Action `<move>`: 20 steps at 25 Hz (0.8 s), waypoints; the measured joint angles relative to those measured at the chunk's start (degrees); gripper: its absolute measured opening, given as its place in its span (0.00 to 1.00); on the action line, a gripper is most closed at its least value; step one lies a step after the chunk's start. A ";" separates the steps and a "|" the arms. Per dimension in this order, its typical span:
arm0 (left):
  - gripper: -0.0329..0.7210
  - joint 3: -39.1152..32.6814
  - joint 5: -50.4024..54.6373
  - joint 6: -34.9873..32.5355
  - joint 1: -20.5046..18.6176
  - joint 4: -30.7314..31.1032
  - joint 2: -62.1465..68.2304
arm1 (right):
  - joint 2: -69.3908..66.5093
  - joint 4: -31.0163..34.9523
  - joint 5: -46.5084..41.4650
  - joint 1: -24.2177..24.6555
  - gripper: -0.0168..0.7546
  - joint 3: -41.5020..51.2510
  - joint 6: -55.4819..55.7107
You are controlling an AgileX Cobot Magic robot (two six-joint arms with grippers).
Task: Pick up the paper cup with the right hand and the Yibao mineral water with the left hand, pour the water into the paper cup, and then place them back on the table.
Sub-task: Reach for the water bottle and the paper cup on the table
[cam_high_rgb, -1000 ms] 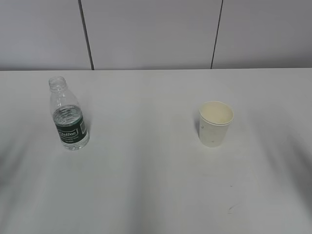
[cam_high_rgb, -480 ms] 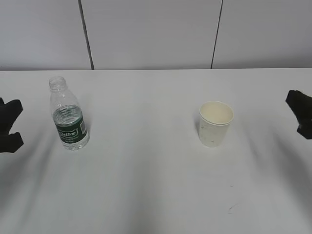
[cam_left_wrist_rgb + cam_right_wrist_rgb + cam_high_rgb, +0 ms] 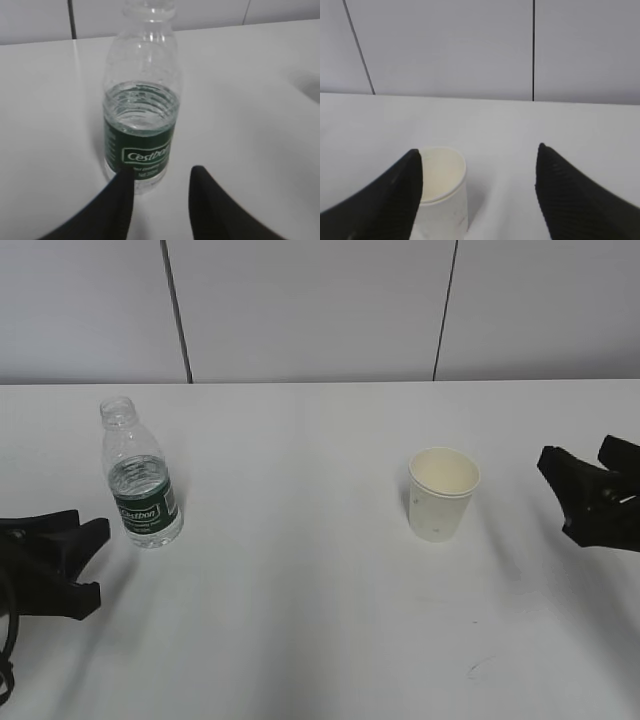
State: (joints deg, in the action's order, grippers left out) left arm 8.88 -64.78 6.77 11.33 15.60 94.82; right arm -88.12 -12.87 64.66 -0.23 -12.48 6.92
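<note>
Standing untouched: Yibao mineral water [image 3: 141, 483], paper cup [image 3: 442, 494]; both grippers open

Clear plastic bottle [image 3: 140, 483] (glossy), matt cup [image 3: 442, 494]

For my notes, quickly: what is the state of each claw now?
Left claw: open, holding nothing.
Right claw: open wide, holding nothing.

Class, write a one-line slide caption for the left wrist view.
Open left gripper nears an uncapped, part-filled bottle standing on the white table.
</note>
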 joint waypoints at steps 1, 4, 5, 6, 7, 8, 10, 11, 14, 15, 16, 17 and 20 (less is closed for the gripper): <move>0.36 0.00 -0.12 0.06 0.00 0.85 0.06 | -0.68 0.05 0.00 0.00 0.74 0.00 0.00; 0.36 0.00 -0.40 0.13 0.00 1.76 0.06 | -2.01 0.05 0.00 0.00 0.74 0.00 0.00; 0.36 0.00 -0.40 0.13 0.00 1.83 0.06 | -2.25 0.05 0.11 0.00 0.74 0.00 0.00; 0.36 0.01 -0.40 0.13 0.00 1.83 0.06 | -2.49 0.05 0.20 0.00 0.74 0.00 0.00; 0.36 0.01 -0.40 0.13 0.00 1.83 0.06 | -2.49 0.05 0.23 0.00 0.74 0.00 0.02; 0.36 0.01 -0.40 0.13 0.00 1.78 0.06 | -2.49 0.05 0.23 0.00 0.74 0.00 0.02; 0.40 0.01 -0.40 0.13 0.00 1.66 0.06 | -2.49 0.05 0.36 0.00 0.74 0.00 0.02; 0.43 0.01 -0.40 0.13 0.00 1.59 0.06 | -2.49 0.05 0.36 0.00 0.74 0.00 0.02; 0.67 0.06 -0.40 0.13 0.00 1.59 0.06 | -2.49 0.05 0.48 0.00 0.74 0.00 0.02; 0.75 0.06 -0.40 0.13 0.00 1.52 0.06 | -2.49 -0.04 0.48 0.00 0.74 0.00 0.02; 0.84 0.06 -0.40 0.13 0.00 1.37 0.06 | -2.49 -0.38 0.51 0.00 0.74 0.00 0.02; 0.88 0.17 -0.40 0.13 0.00 1.17 0.11 | -2.49 -1.03 0.51 0.00 0.74 0.00 0.02; 0.94 1.11 -0.52 -0.11 0.00 0.36 1.07 | -2.49 -3.77 0.61 0.00 0.74 0.00 0.02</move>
State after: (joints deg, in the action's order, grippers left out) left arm 9.98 -65.31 6.66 11.33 15.95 95.89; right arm -90.61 -16.64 65.27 -0.23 -12.48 6.94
